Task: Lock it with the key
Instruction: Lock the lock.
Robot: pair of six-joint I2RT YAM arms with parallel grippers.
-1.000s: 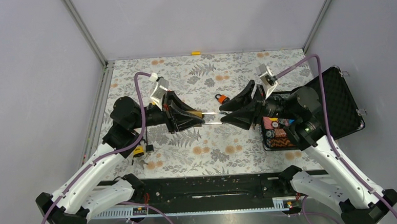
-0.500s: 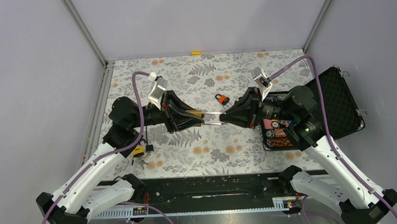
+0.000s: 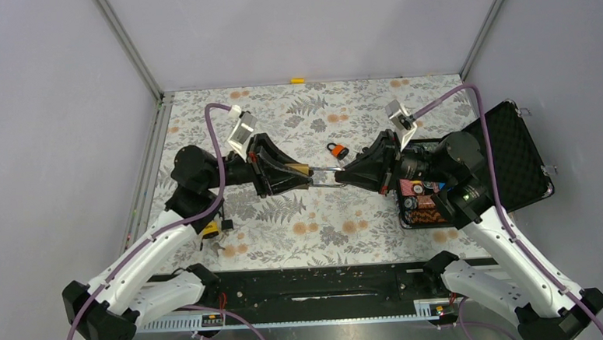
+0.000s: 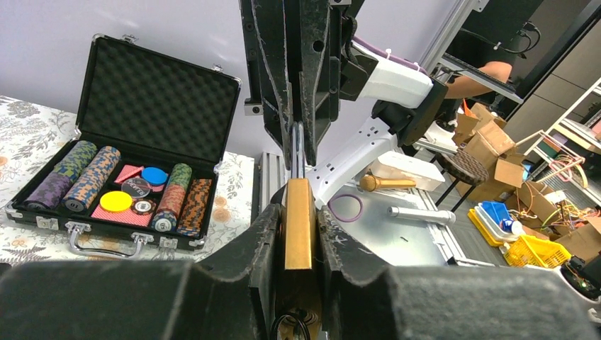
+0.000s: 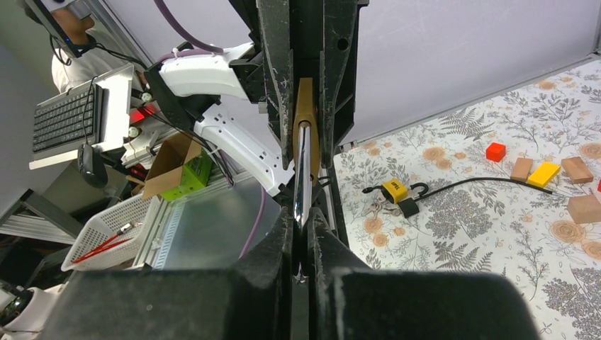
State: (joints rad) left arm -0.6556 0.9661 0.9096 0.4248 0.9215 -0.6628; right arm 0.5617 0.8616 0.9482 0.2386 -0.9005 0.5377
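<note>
The open black case (image 3: 515,151) of poker chips lies behind the right gripper (image 3: 344,175), beside its wrist. The left gripper (image 3: 308,177) is clamped on the body of the brass padlock (image 4: 298,223). The right gripper faces it tip to tip, closed on the padlock's silver shackle (image 5: 302,170), which spans the short gap between them. A small orange padlock (image 3: 337,150) lies on the table just beyond the right gripper's tips, while a yellow padlock (image 5: 394,190), with what looks like a bunch of keys (image 5: 374,207) touching it, lies behind the left gripper, near that arm's elbow.

L gripper (image 3: 308,177) & R gripper (image 3: 344,174) both clamped tight, horiz., nose to nose.
</note>
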